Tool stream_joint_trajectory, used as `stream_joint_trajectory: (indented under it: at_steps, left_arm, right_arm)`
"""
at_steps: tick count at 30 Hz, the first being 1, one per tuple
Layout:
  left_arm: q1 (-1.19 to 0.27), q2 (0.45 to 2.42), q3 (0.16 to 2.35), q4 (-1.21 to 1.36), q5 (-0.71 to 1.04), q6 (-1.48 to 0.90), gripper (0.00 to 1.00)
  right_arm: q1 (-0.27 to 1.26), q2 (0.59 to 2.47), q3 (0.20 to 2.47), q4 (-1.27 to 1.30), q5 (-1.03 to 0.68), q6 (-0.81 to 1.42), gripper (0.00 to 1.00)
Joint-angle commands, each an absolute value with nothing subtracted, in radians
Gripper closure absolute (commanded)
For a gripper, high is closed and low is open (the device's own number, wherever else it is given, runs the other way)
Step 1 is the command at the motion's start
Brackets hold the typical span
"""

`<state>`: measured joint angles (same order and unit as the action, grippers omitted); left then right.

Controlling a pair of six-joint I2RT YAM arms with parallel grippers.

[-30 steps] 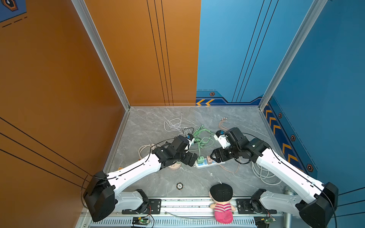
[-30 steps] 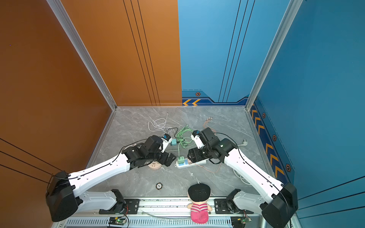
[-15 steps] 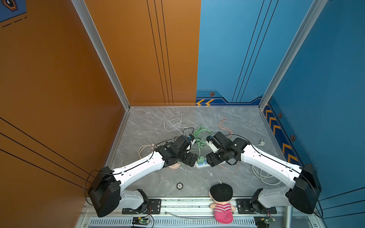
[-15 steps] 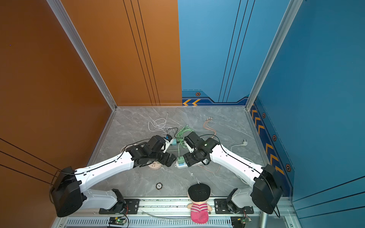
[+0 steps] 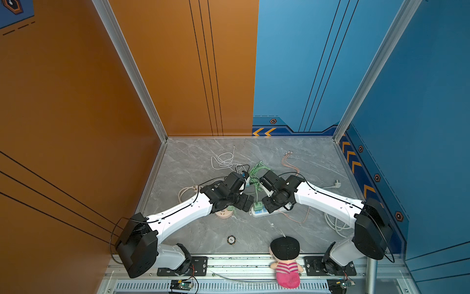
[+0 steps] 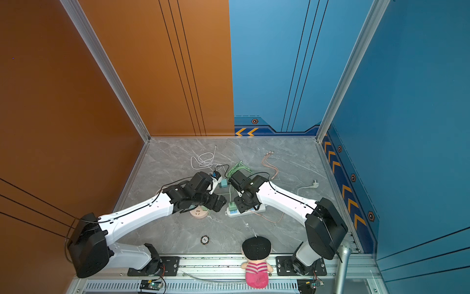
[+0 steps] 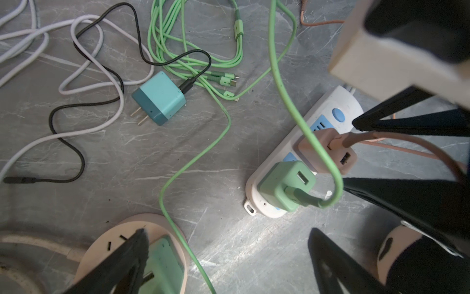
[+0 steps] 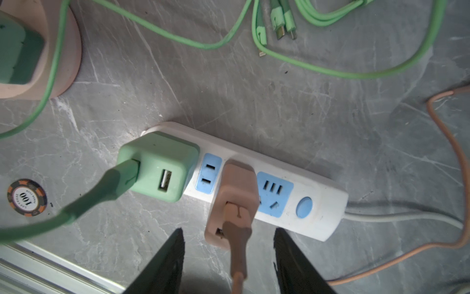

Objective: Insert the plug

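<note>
A white power strip point(image 8: 326, 201) lies on the grey marble desk point(image 5: 203, 234), near its front and between the two arms. The pink plug point(image 8: 236, 185) sits upright in a socket at the middle of the strip, with its pink cable point(image 8: 239, 254) leading back toward the right arm. The right gripper point(image 8: 228, 229) hovers just above that plug. Its fingers point(image 8: 167, 262) stand apart on either side of the cable, with a clear gap on both sides, so they grip nothing. A green charger point(image 8: 157, 165) fills the socket at the strip's far end from the blue switch, and a green cable point(image 7: 195, 157) runs from it across the desk. The two-slot socket between the green charger and the pink plug is free. The left gripper point(image 7: 227, 230) is spread wide and holds nothing. One of its fingers point(image 7: 127, 257) hangs over a round pink socket point(image 7: 162, 224) that carries a second green charger point(image 7: 165, 267). The other finger hangs above bare desk, near the strip's end. A teal charger point(image 7: 160, 98) lies loose on its side farther back, prongs bare, with a black cable plugged into it. A poker chip point(image 5: 231, 239) rests near the front edge, and a doll point(image 5: 284, 257) leans on the rail.
</note>
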<state>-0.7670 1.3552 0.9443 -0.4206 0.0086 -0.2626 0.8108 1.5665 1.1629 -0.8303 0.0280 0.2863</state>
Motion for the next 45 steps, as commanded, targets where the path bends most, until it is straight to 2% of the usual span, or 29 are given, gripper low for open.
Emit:
stream_joint_trajectory:
  at_steps: [1, 6, 10, 14, 21, 31, 45]
  left_arm:
    - [-0.752, 1.358, 0.954, -0.449, 0.001, -0.260, 0.02]
    - [-0.747, 1.360, 0.956, -0.449, 0.003, -0.260, 0.01]
    - [-0.741, 1.359, 0.956, -0.451, 0.005, -0.261, 0.01]
    - [-0.736, 1.359, 0.956, -0.451, 0.005, -0.261, 0.00]
    - [-0.732, 1.358, 0.957, -0.456, 0.008, -0.263, 0.00]
    - [-0.727, 1.350, 0.954, -0.467, 0.006, -0.267, 0.00]
    - [-0.727, 1.350, 0.956, -0.471, 0.012, -0.275, 0.01]
  right_arm:
    - [0.825, 1.585, 1.193, -0.856, 0.086, 0.286, 0.48]
    - [0.844, 1.612, 1.198, -0.857, 0.113, 0.298, 0.61]
    - [0.854, 1.628, 1.198, -0.857, 0.113, 0.310, 0.66]
    - [0.859, 1.630, 1.196, -0.856, 0.132, 0.322, 0.79]
    - [0.868, 1.656, 1.195, -0.857, 0.117, 0.326, 0.81]
    - [0.880, 1.668, 1.163, -0.857, 0.128, 0.332, 0.78]
    - [0.902, 1.702, 1.131, -0.833, 0.121, 0.342, 0.83]
